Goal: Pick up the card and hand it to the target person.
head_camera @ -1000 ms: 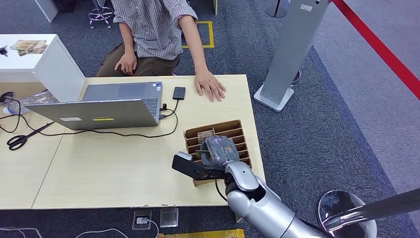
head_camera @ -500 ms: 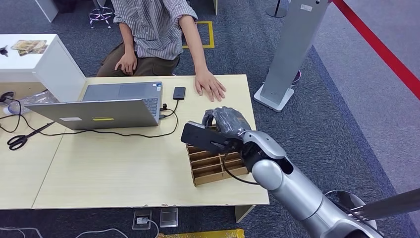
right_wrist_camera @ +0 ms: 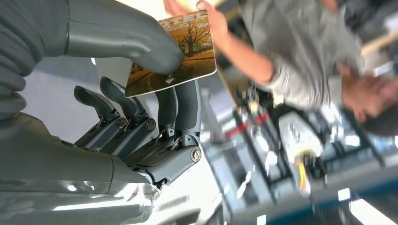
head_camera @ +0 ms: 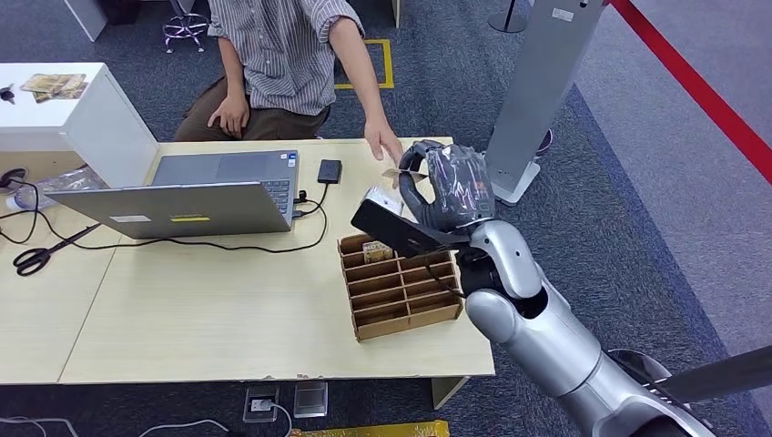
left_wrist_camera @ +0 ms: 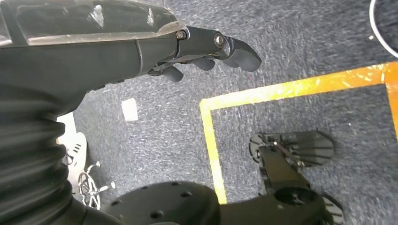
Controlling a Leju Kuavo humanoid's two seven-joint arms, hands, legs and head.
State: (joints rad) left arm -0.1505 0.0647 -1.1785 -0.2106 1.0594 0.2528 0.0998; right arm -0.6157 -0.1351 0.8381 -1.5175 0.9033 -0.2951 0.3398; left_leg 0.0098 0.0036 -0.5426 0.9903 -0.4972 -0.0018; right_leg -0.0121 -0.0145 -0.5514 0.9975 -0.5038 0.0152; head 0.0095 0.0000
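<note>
The landmark here is the wooden divided tray (head_camera: 398,287) on the light table (head_camera: 200,319), and every place below is given from it. Beyond the tray, at the far side of the table, sits the person (head_camera: 282,55), and the person's hand (head_camera: 382,138) reaches over the table edge toward the robot. The right hand (head_camera: 446,187) is raised above the far end of the tray and a little past it, close to the person's hand. It grasps the card (right_wrist_camera: 176,54), pinched between the thick thumb on one face and the darker fingers (right_wrist_camera: 180,105) on the other face. In the right wrist view the person's fingertips are already at the free end of the card, touching it or almost touching; I cannot tell which. The step in hand seems to be the handover itself. To do it well, I think the right hand should keep the pinch firm and hold its position steady until the person closes on the free end, and only then let the thumb go, without pulling back toward the tray. The card's long axis runs from the pinch out toward the person, with its free short edge pointing away from the tray and its printed face turned to the wrist camera. The left hand (left_wrist_camera: 206,47) hangs low over the carpet floor, far from the tray, with fingers partly curled and holding nothing.
</note>
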